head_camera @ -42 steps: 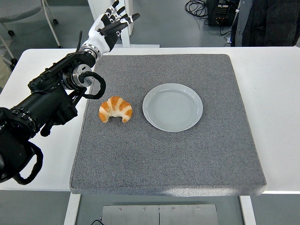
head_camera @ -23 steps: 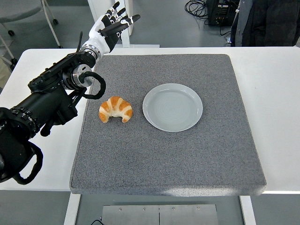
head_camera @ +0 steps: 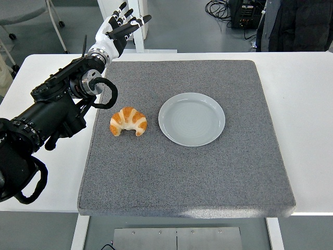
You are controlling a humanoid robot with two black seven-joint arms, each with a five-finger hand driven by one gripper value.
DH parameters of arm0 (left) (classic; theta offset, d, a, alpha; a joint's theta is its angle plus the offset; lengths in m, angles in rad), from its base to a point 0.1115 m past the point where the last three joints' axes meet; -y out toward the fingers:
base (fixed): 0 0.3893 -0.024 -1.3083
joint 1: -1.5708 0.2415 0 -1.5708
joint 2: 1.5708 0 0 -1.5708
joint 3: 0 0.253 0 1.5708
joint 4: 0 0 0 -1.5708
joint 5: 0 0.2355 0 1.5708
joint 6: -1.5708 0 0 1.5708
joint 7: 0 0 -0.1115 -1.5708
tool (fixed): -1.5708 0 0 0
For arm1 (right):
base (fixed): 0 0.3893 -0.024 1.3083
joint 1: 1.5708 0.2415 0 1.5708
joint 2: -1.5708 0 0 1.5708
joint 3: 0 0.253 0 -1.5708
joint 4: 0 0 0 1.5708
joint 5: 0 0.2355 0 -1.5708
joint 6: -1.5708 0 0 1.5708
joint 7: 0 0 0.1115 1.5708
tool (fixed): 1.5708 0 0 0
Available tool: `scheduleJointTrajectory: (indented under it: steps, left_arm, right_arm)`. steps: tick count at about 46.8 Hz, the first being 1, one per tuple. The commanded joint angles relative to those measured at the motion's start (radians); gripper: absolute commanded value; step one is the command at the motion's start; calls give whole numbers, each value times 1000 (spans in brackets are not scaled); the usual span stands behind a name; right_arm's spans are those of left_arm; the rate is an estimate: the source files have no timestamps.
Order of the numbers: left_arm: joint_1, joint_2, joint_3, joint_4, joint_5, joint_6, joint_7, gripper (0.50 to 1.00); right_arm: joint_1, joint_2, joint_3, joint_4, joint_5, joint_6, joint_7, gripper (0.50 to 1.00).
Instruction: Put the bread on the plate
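A golden croissant [head_camera: 128, 121] lies on the grey mat [head_camera: 187, 177], just left of a pale grey round plate [head_camera: 191, 119] with nothing on it. My left hand [head_camera: 120, 26] is raised beyond the mat's far left corner, well behind the croissant, with white-and-black fingers spread and holding nothing. Its black arm [head_camera: 52, 114] stretches in from the left edge over the white table. The right arm is out of sight.
The mat covers most of the white table [head_camera: 307, 104]. Dark clothing hangs at the top right, past the table's far edge. Cables and a black box lie on the floor at the top.
My left hand has shifted slightly left, its fingers turning a little. The croissant and the plate stay where they were.
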Motion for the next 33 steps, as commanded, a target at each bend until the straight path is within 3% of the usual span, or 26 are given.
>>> scheduleJointTrajectory:
  steps: [1,10,15,27,33]
  left_arm:
    - [0,0,22,-39,7,0,0,999]
    - [-19,0,60,-120,12,0,0,999]
    - [-17,1,74,-220,13,5,8,999]
    - [-22,110,166,-378,18,15,36,999]
    - [-31,178,224,-467,96,5,37,999]
  right_arm:
    - [0,0,0,0,0,0,0,1000]
    - [0,0,0,0,0,0,0,1000]
    - [0,0,0,0,-1,0,0,1000]
    - [0,0,0,1,0,0,0,1000]
    - [0,0,0,0,-1,0,0,1000]
